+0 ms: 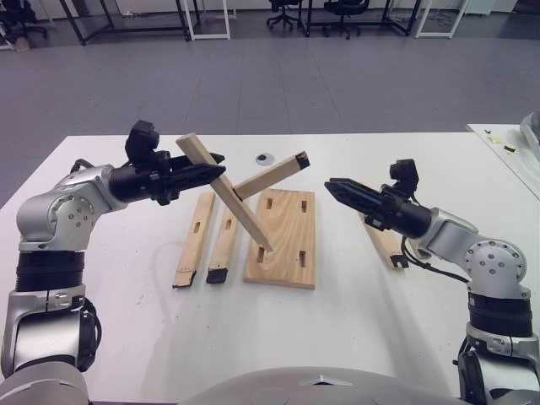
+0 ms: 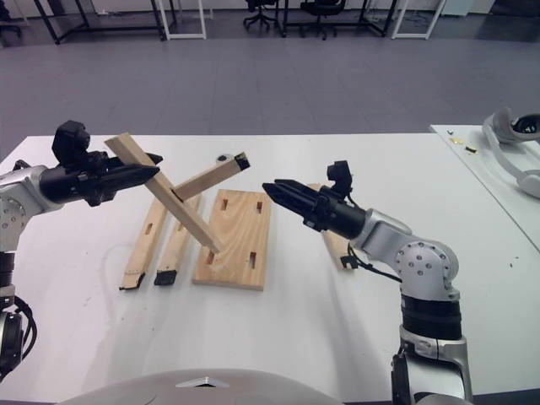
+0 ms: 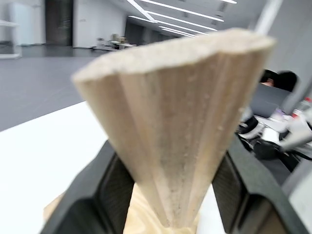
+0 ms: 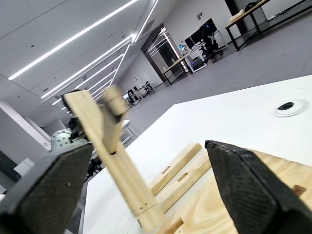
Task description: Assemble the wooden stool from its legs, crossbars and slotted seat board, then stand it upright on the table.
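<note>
Two loose legs, the outer leg (image 1: 193, 239) and the inner leg (image 1: 224, 240), lie flat side by side on the white table (image 1: 126, 337), just left of the slotted seat board (image 1: 291, 245) lying flat. A further wooden piece (image 1: 384, 245) lies under the right arm. The right gripper (image 1: 333, 187) hovers beside the board's far right corner, fingers spread. The left gripper (image 1: 218, 165) clamps a tilted leg (image 1: 240, 207) whose lower end meets the board; a crossbar (image 1: 274, 175) angles up from it. Beyond sits a googly eye.
</note>
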Action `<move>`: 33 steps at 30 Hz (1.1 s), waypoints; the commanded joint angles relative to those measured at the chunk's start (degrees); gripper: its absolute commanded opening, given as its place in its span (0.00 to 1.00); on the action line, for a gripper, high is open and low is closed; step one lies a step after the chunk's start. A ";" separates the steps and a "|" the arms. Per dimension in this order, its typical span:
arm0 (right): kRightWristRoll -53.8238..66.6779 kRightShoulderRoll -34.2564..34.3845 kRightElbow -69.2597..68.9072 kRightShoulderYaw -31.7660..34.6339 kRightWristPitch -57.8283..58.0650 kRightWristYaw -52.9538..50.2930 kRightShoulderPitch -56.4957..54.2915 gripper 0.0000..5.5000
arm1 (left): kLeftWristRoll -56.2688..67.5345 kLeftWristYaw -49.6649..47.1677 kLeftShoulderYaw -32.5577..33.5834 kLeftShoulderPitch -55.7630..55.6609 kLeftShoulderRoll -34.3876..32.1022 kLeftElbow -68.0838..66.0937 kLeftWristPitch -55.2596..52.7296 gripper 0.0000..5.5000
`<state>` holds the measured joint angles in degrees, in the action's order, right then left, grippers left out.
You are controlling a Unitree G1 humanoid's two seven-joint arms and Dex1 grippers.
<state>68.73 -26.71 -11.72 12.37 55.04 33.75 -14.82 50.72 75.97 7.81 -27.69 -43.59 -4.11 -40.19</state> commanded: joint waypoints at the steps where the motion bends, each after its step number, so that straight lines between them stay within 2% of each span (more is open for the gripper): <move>1: -2.16 -1.40 1.38 0.97 -1.16 1.66 -0.07 0.78 | -5.54 7.45 -1.95 -0.89 -0.63 -0.65 8.65 0.38; 4: -2.95 -1.46 1.47 0.97 -1.13 2.29 -0.71 0.78 | -11.05 11.82 -4.22 -1.30 -0.33 -3.08 16.29 0.38; 8: -3.45 -1.52 1.60 0.95 -0.59 2.68 -1.62 0.78 | -14.35 13.99 -5.41 -1.91 0.07 -5.13 20.21 0.38; 18: -3.44 -1.26 1.35 1.43 -0.25 2.02 -1.47 0.78 | -13.12 14.66 -6.31 -2.06 1.39 -1.04 18.93 0.38; 23: -2.88 -0.93 0.71 1.88 -0.17 1.10 -1.18 0.78 | -15.20 16.37 -7.71 -1.27 -0.39 -2.01 21.15 0.38; 33: -2.23 0.27 -0.65 2.04 0.02 -0.60 -0.81 0.78 | -17.42 16.18 -9.80 -2.45 1.97 -3.07 25.62 0.38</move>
<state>65.75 -26.43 -11.65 13.89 54.61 33.99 -15.45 34.12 91.84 -1.38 -29.05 -41.53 -6.88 -15.19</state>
